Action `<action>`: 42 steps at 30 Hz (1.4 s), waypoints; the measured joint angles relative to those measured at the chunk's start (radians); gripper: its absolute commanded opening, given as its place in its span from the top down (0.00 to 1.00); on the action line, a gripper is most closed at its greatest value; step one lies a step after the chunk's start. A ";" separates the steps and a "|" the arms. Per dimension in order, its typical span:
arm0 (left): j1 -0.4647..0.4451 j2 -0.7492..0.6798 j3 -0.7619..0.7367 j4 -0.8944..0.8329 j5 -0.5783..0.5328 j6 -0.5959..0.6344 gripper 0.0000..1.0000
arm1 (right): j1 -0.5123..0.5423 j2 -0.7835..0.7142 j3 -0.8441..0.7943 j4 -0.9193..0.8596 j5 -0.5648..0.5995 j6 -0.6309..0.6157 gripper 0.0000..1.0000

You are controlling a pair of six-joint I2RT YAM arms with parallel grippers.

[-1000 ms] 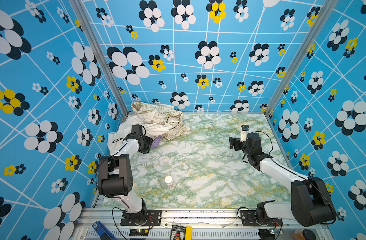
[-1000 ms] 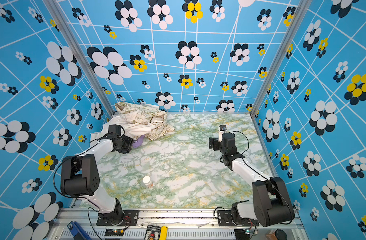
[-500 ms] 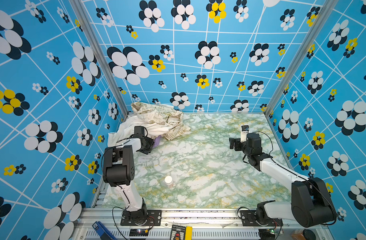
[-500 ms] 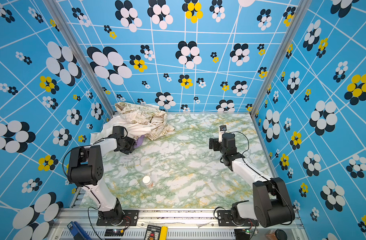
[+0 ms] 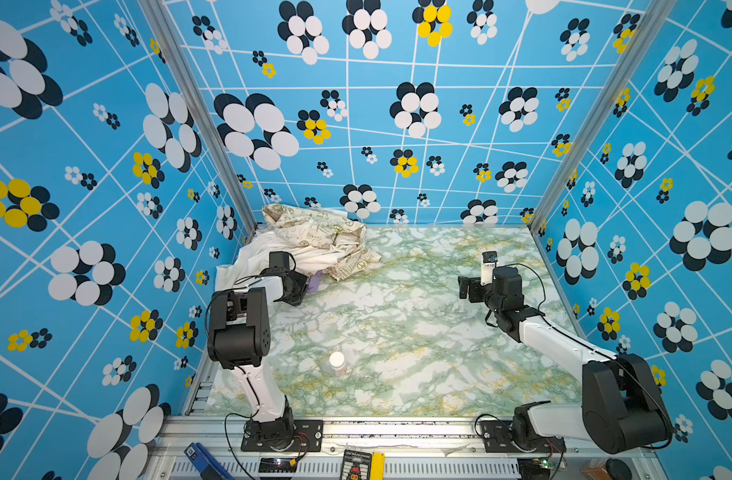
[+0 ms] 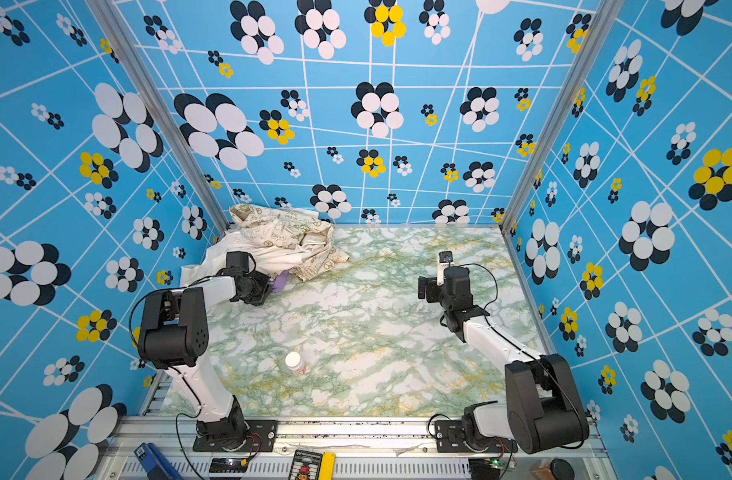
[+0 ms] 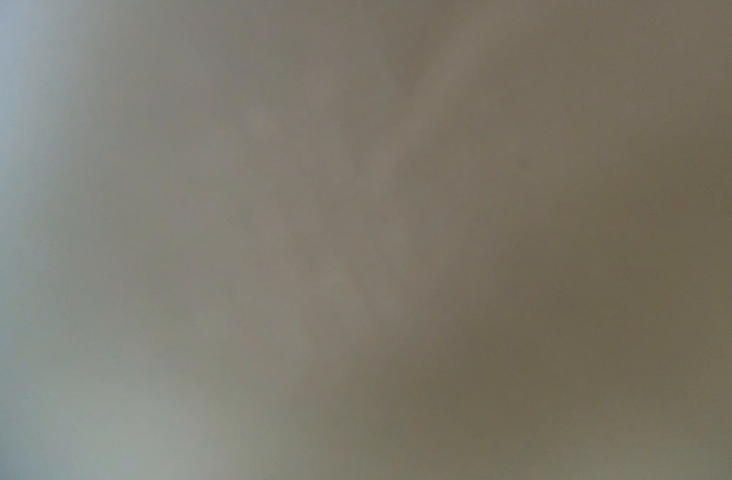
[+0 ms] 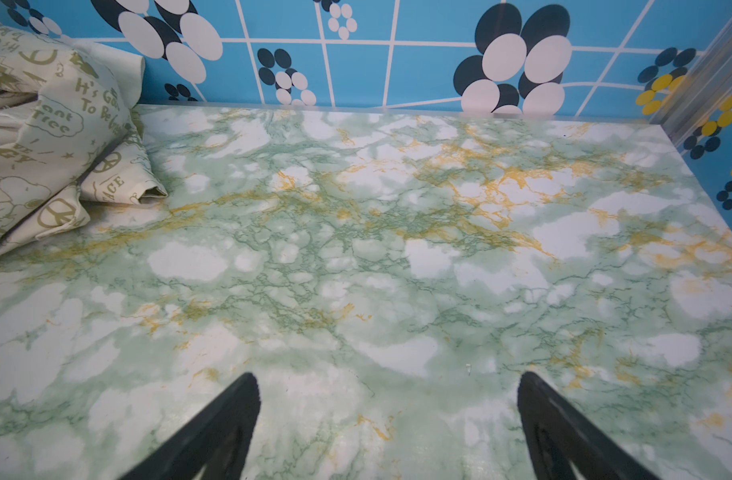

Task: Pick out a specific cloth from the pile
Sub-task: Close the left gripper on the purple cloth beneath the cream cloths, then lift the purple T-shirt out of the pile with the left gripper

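one white bottle sits low centre on the table. my right gripper gapes wide. my left gripper is clamped closed at the one lilac cloth, centre-left, grip unclear, poking from the two-fabric pile behind.

Blue flowered walls stood around a marbled tabletop.
White grid lines crossed them; green and gold veins ran through the evenly lit top.
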 measured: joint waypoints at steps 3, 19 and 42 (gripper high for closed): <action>0.000 -0.023 0.000 0.000 0.000 0.006 1.00 | 0.000 0.025 0.005 -0.003 -0.004 0.000 0.01; 0.000 -0.223 -0.003 0.042 -0.008 0.051 1.00 | 0.000 0.037 0.029 -0.003 -0.019 0.011 0.01; 0.000 -0.378 0.097 0.039 -0.019 0.197 1.00 | 0.011 0.032 0.027 -0.005 -0.017 0.045 0.01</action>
